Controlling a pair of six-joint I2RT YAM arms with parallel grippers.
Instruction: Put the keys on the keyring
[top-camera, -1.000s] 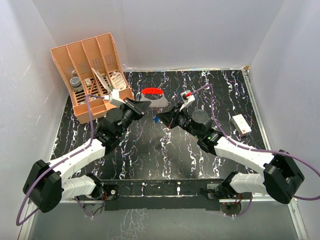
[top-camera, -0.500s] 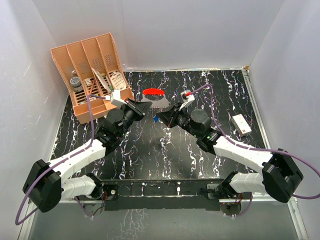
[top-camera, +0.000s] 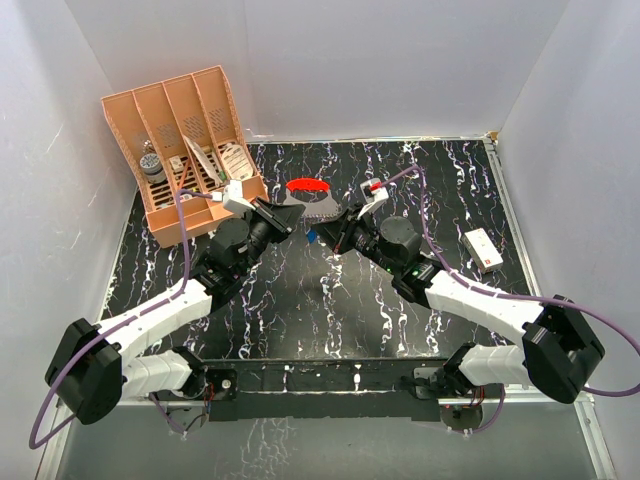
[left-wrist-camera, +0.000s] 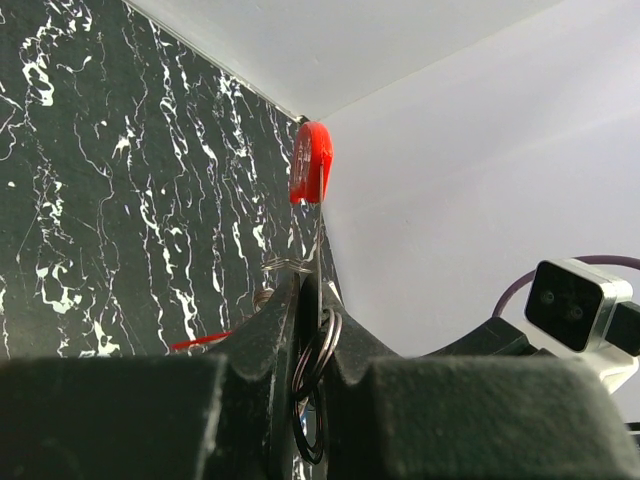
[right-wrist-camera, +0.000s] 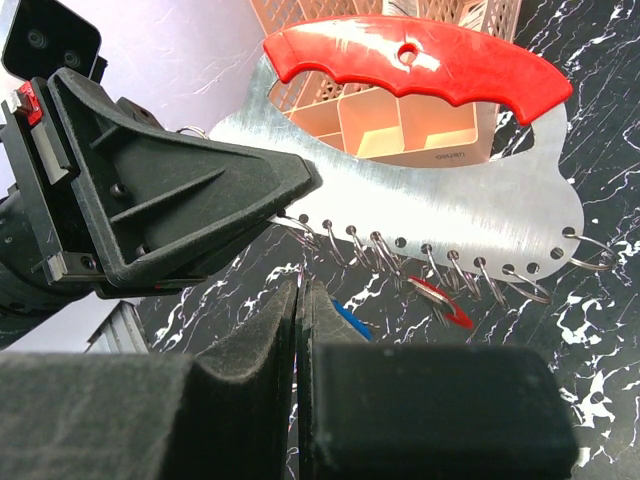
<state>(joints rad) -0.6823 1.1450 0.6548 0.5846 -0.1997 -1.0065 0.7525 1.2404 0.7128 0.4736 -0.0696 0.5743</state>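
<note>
Bare marble tabletop (top-camera: 300, 320) between the arms; orange rack (top-camera: 190, 130) at far left, small white box (top-camera: 483, 249) at right.

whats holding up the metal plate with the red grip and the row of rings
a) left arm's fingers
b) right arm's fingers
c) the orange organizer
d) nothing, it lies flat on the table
a: in the right wrist view the left fingers clamp the keyring plate by its end; the right fingers sit shut below it.

The left tool (left-wrist-camera: 308, 315) clamps a keyring (left-wrist-camera: 312, 165) edge-on, its red grip standing over the black marbled counter (left-wrist-camera: 120, 200), wire loops (left-wrist-camera: 315, 360) bunched between the jaws.
</note>
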